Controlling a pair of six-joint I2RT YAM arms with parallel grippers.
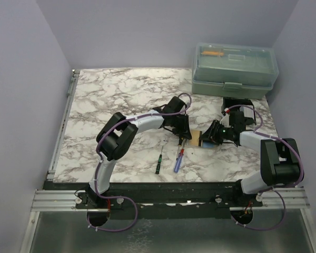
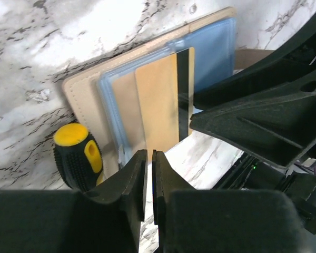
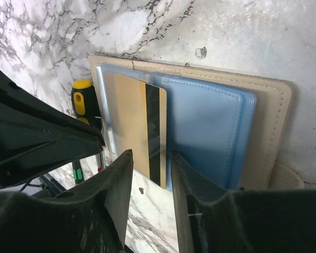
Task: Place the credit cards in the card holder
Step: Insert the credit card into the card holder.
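The card holder (image 1: 196, 135) lies open and flat on the marble table, tan with clear blue pockets (image 2: 84, 100) (image 3: 271, 132). One tan credit card (image 2: 158, 105) (image 3: 131, 121) with a black stripe sits partly inside the left pocket, its end sticking out toward the right arm. My left gripper (image 1: 184, 136) (image 2: 149, 153) hovers at the other end with only a thin slit between its jaws and nothing in them. My right gripper (image 1: 208, 136) (image 3: 150, 155) faces it from the other side, open, its jaws standing over the card's free end without clamping it.
A yellow-and-black screwdriver handle (image 2: 76, 155) (image 3: 82, 97) lies against the holder's left edge. A green screwdriver (image 1: 158, 162) and a blue one (image 1: 177, 159) lie nearer the front. The translucent green toolbox (image 1: 234, 68) stands at the back right.
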